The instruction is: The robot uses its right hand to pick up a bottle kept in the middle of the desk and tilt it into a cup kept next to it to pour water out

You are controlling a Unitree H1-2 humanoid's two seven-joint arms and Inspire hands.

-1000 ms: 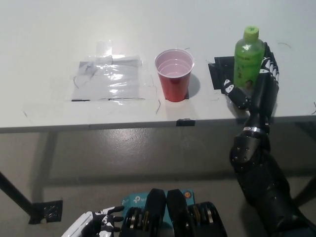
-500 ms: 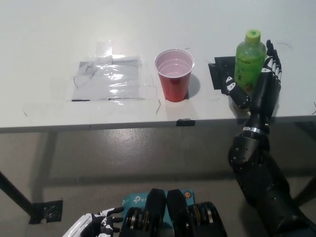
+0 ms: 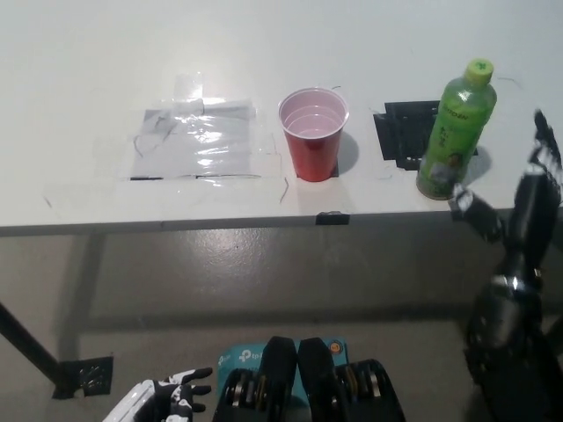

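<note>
A: Where's the bottle [image 3: 456,130]?
B: Green, upright on the white counter [image 3: 88,61], near the front edge, its base just in front of the corner of a black tape patch [image 3: 402,132]. Green cap on.

A: Cup?
B: Red cup [image 3: 312,134], upright, to the bottle's left with a clear gap between them. Pale inside; can't tell if there's liquid.

A: Right robot hand [image 3: 528,198]?
B: Black, at the right edge, just off the counter's front edge, to the right of and below the bottle. Fingers spread apart, holding nothing. One fingertip is near the bottle's base but apart from it.

A: Left one?
B: White left robot hand [image 3: 167,398], bottom left, low below the counter, fingers loosely apart, empty.

A: Anything else around?
B: Clear tape patch [image 3: 198,136] with scribbles, left of the cup. Small black tape bit [image 3: 331,217] on the front edge below the cup. Only the black tape patch between bottle and cup.
</note>
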